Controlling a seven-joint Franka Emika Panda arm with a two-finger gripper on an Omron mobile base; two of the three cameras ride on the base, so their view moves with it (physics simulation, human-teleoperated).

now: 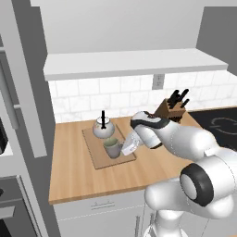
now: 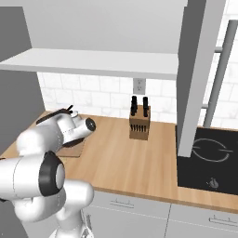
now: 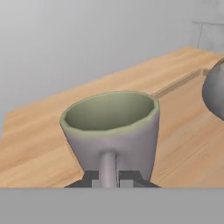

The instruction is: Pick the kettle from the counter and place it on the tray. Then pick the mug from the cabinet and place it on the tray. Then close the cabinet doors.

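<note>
The grey-green mug (image 1: 111, 148) stands upright over the front part of the wooden tray (image 1: 99, 161), and I cannot tell whether its base touches the board. My gripper (image 1: 124, 149) is shut on the mug's side handle from the right. In the hand view the mug (image 3: 111, 127) faces me with its greenish inside showing, and its handle is clamped by my gripper (image 3: 108, 178). The whitish kettle (image 1: 102, 128) with its black handle sits on the back of the tray, and its side shows at the right edge (image 3: 215, 89). Both cabinet doors are shut (image 2: 195, 79) (image 1: 217, 28).
The tray lies on the wooden counter (image 1: 78, 180) near its left end. A knife block (image 1: 173, 105) stands by the tiled wall to the right, and a black cooktop (image 1: 217, 122) lies beyond it. A tall grey unit (image 1: 14, 106) borders the counter on the left.
</note>
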